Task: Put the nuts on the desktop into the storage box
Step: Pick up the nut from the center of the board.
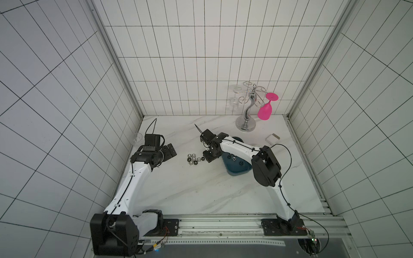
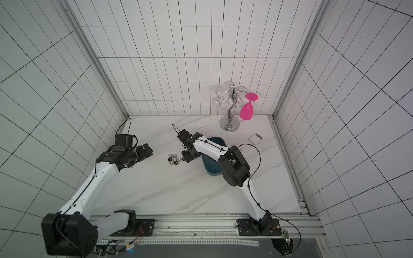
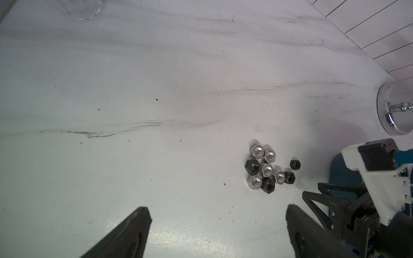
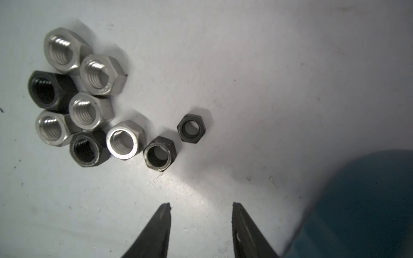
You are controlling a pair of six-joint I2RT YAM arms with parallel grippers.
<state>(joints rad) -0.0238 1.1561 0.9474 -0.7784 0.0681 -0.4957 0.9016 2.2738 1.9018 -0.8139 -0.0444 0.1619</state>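
Though bunched, nine nuts (image 4: 101,109) on desktop (image 4: 268,89)

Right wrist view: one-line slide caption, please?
Right gripper, open and empty, faces nine nuts on the desktop, five silver, four black; storage box corner alongside.

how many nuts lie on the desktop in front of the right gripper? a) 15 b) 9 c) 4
b: the right wrist view shows nine nuts, five silver and four black, lying on the desktop just ahead of the open, empty right gripper.
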